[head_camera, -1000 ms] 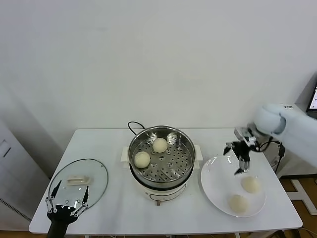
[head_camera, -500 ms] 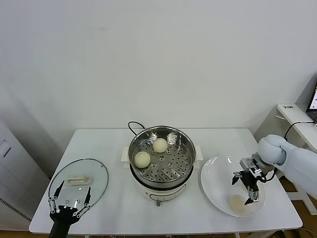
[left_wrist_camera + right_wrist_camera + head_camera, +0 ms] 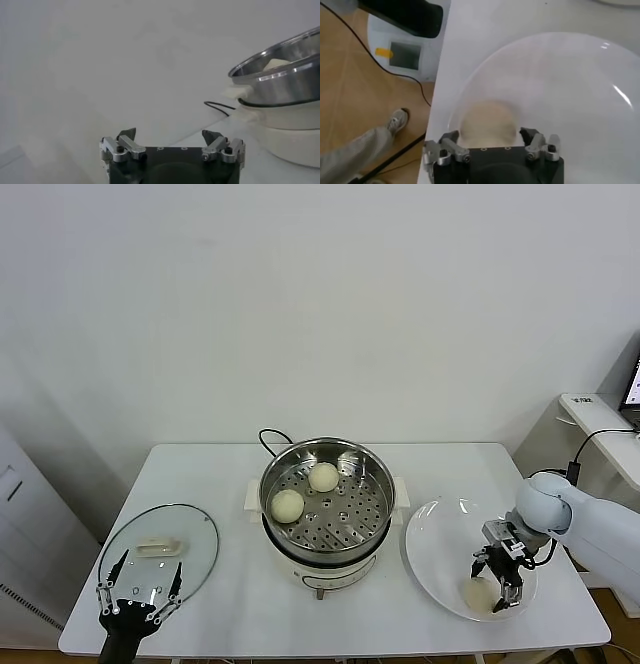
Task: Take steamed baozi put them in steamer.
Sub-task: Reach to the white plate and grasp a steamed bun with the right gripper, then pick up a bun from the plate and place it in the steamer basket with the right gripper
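The steamer (image 3: 323,506), a shiny steel pot on a white base, stands mid-table with two steamed baozi (image 3: 323,476) (image 3: 287,504) on its perforated tray. Its rim (image 3: 280,65) also shows in the left wrist view. My right gripper (image 3: 493,582) is down on the white plate (image 3: 435,559). In the right wrist view its fingers (image 3: 489,135) stand open on either side of a cream baozi (image 3: 487,122), close to its sides. In the head view one baozi (image 3: 479,593) shows at the fingertips. My left gripper (image 3: 140,579) (image 3: 169,134) waits open and empty at the table's front left.
A round glass lid (image 3: 160,549) with a white handle lies at the left, just beyond the left gripper. A black cord (image 3: 268,436) runs behind the steamer. The plate sits near the table's right front corner, with floor and a person's shoe (image 3: 395,120) past the edge.
My right gripper has come down from above the plate's far side onto the plate and now straddles a baozi. Only one baozi on the plate still shows in the head view.
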Robot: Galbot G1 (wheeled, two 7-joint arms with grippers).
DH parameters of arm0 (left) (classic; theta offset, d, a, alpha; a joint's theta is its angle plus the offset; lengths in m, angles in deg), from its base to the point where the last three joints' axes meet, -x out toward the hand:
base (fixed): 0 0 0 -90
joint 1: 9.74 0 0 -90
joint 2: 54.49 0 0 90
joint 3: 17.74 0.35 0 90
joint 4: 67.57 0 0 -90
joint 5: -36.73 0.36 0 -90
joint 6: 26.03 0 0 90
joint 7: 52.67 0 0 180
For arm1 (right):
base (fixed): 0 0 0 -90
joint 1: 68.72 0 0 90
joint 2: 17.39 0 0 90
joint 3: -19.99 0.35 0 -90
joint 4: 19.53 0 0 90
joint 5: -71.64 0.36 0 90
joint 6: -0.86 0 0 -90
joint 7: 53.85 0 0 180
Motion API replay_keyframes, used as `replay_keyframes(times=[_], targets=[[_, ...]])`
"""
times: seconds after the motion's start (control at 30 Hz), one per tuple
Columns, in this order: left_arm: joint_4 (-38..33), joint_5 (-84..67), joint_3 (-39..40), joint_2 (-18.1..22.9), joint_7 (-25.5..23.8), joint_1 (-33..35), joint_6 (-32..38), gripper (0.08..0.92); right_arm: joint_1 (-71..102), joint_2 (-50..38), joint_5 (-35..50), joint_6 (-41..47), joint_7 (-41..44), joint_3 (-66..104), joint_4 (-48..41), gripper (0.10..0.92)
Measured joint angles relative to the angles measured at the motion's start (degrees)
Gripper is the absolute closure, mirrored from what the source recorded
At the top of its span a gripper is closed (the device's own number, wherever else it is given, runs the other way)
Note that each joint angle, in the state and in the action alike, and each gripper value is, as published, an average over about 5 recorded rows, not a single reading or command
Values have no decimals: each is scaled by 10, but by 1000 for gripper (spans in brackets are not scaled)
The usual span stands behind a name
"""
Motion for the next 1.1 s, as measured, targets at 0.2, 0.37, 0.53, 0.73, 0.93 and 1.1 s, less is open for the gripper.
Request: replay_keyframes(times=[0.2, 0.37, 0.53, 0.73, 0.93, 1.1], targets=[[-2, 0, 0, 0, 0, -1, 0, 177, -20, 2, 7, -1, -4, -13, -1, 579], [-4, -1, -2, 0, 0, 0, 0, 177, -75, 10, 32, 0, -3, -45, -11, 622], [-8, -2, -3, 0, 0, 0, -2, 177, -175, 33, 76, -2, -1, -98, -35, 619], [-10, -4, -5, 0, 0, 1, -2, 177, -318, 91, 138, -17, 2, -162, -74, 618], [-11, -6, -6, 0, 1, 1, -2, 177, -422, 160, 160, -51, -5, -198, -70, 618], [-14, -10, -8, 0, 1, 2, -1, 177, -454, 208, 138, -87, -15, -219, -19, 618]])
